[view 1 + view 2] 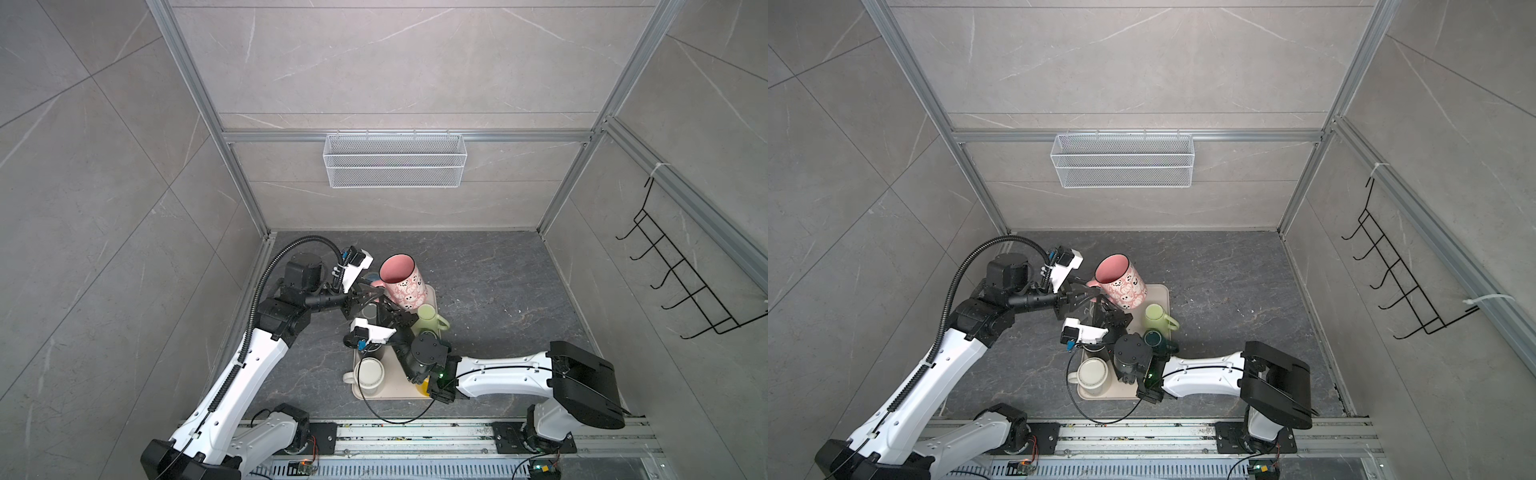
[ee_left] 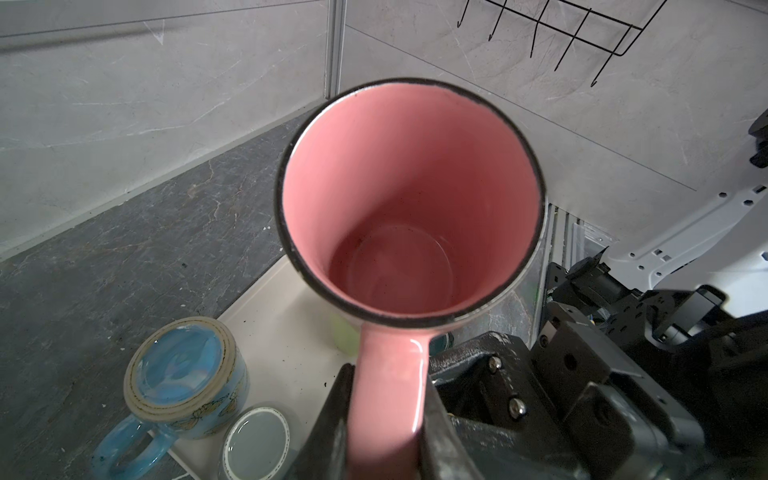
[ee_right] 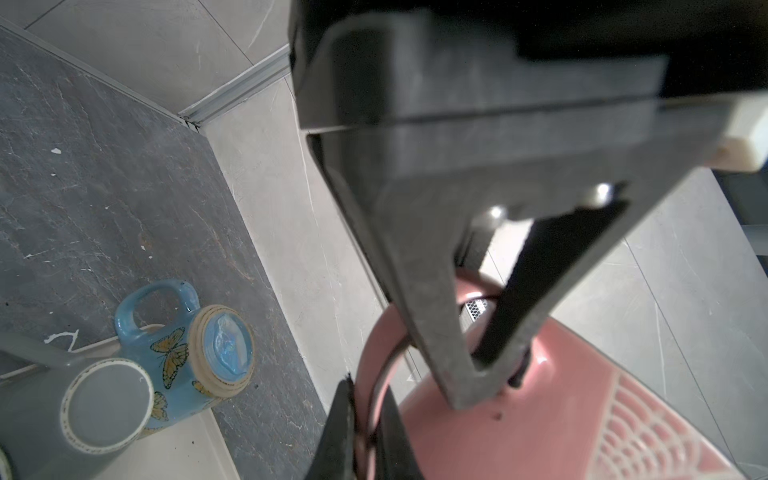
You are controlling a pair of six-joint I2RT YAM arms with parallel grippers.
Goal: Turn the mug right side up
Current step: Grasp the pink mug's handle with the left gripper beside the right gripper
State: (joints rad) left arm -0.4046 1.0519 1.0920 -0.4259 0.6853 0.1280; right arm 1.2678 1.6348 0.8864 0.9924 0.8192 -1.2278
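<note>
The left hand (image 2: 386, 386) is pinching the handle (image 2: 388, 415) of the pink mug (image 2: 409, 195), with a finger pressing on each side. The right hand (image 3: 365, 415) is clamping tight on the loop of the same handle. The one pink mug is hanging mouth-up and tilted, lifted over the far end of the single beige tray (image 1: 399, 390). Several other mugs are showing. A blue butterfly mug (image 3: 195, 353) and a grey mug (image 3: 108, 403) are standing upside down near the hands. A green mug (image 1: 427, 316), a teal mug (image 1: 1152, 338) and a cream mug (image 1: 369, 372) are standing on the tray. Only the left wrist view is showing the pink mug's bare inside down to the bottom, and only the top views are showing those last three mugs. The tray is resting on the dark worktop (image 1: 498, 291).
</note>
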